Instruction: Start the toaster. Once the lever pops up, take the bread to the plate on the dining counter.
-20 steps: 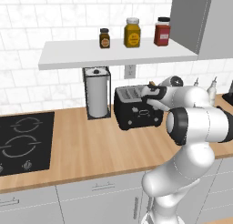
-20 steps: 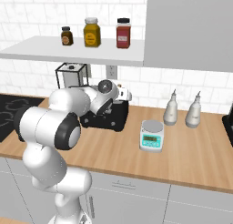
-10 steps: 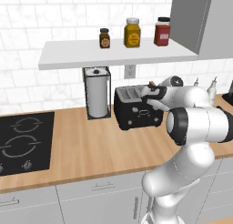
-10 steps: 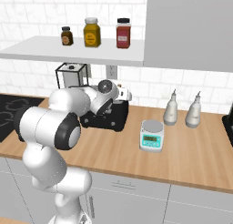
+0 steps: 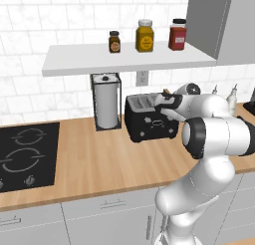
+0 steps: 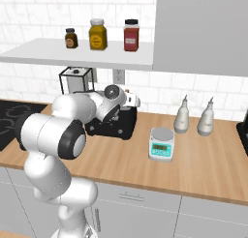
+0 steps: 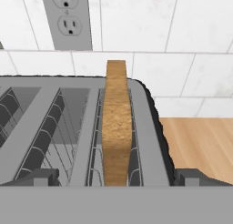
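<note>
The black toaster [image 5: 149,120] [image 6: 121,128] stands on the wood counter against the tiled wall. In the hand view I look down on the toaster's slots [image 7: 68,127]. The bread [image 7: 117,123], a tan slice, stands upright in the right slot and sticks up above the toaster's top. My gripper [image 7: 116,177] hovers just above the toaster's right end [image 5: 167,102], open. Its two dark fingertips [image 7: 38,176] stand wide apart on either side of the bread and touch nothing. The plate and the dining counter are out of view.
A paper-towel roll [image 5: 106,102] in a black frame stands left of the toaster, with a black cooktop [image 5: 25,154] further left. A shelf [image 5: 129,60] with three jars hangs overhead. To the right are a small scale [image 6: 161,144] and two bottles [image 6: 181,115].
</note>
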Robot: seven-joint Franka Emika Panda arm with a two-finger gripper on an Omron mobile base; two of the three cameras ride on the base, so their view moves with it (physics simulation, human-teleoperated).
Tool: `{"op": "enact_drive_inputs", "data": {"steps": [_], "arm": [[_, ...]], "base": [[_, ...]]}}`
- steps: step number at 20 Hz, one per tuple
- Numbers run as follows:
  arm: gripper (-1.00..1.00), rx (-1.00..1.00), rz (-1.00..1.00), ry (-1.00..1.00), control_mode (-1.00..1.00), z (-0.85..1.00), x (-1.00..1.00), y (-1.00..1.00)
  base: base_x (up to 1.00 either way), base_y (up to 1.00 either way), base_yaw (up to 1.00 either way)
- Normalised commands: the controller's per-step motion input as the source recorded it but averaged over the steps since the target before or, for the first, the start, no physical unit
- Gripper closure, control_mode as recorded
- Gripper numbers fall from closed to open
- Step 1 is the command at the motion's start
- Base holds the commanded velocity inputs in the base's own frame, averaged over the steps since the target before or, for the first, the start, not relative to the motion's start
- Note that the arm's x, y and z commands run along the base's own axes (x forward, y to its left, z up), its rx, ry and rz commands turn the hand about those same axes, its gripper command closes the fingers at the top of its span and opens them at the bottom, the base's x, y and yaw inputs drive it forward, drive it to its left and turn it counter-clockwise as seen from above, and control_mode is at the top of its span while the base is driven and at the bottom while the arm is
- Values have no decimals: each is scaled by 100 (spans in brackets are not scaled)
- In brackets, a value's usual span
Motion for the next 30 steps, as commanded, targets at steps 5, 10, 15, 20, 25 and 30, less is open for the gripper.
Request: {"op": "enact_drive_inputs", "data": {"steps": [5,10,15,20,25,30], "arm": [[-100,0,0,0,-100,0,0,0],[-100,0,0,0,-100,0,0,0],[-100,0,0,0,-100,0,0,0],[-100,0,0,0,-100,0,0,0],[-100,0,0,0,-100,0,0,0],[-100,0,0,0,-100,0,0,0]], "base": [[0,0,0],[0,0,0],[0,0,0],[0,0,0],[0,0,0],[0,0,0]]}}
